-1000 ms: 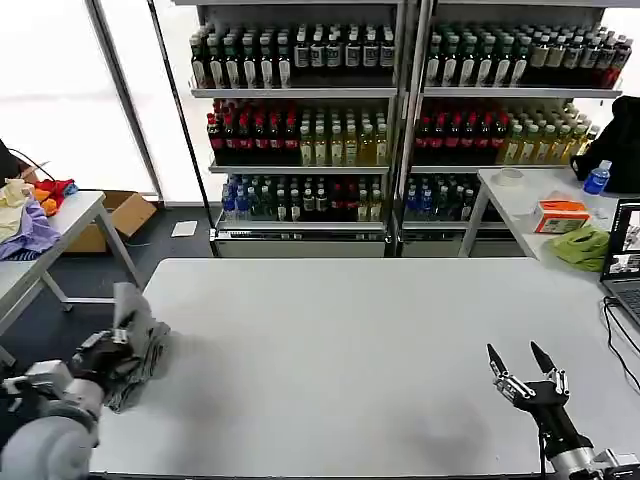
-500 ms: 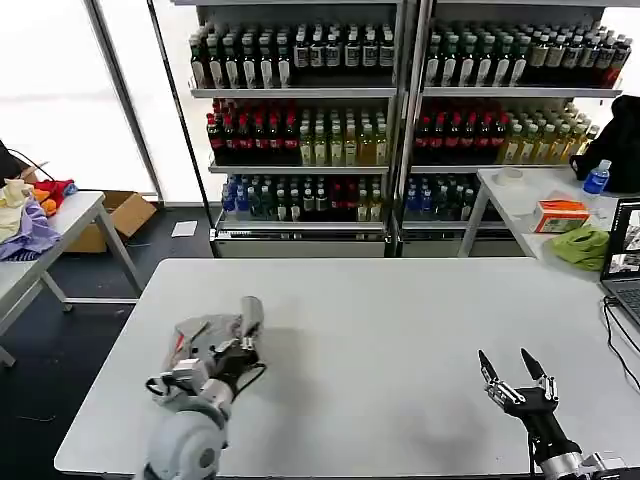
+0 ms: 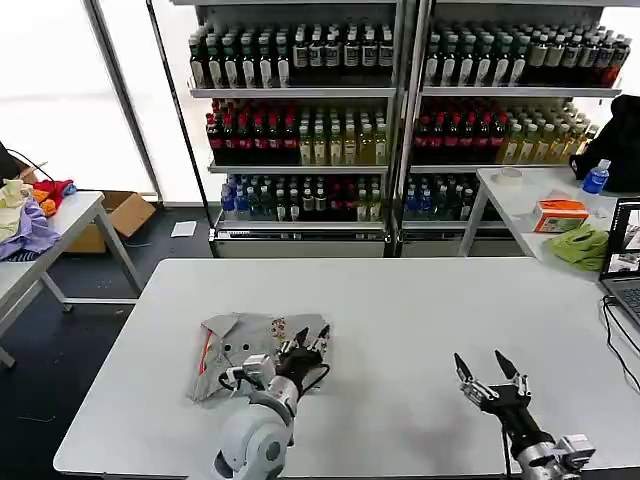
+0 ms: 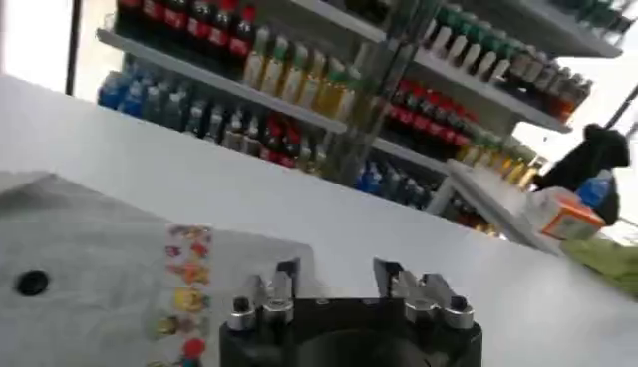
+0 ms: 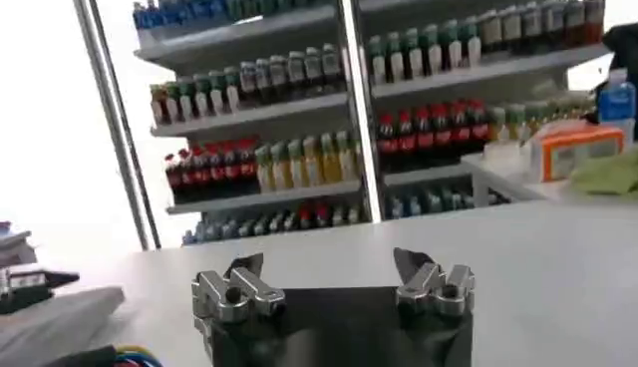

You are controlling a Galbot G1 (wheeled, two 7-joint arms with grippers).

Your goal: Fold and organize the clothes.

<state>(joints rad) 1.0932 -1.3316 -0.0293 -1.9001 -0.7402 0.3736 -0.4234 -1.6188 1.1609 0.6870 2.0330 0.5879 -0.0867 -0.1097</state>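
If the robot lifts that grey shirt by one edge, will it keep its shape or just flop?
The grey shirt would probably flop: it lies crumpled with soft folds on the white table. It looks thin, so likely light. Pushed, it would probably bunch up rather than slide. The left gripper is open at its edge.

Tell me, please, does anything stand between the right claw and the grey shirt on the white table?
Nothing visible does. Bare white table lies between the open right claw and the crumpled light grey shirt; the open left claw sits at the shirt's near edge.
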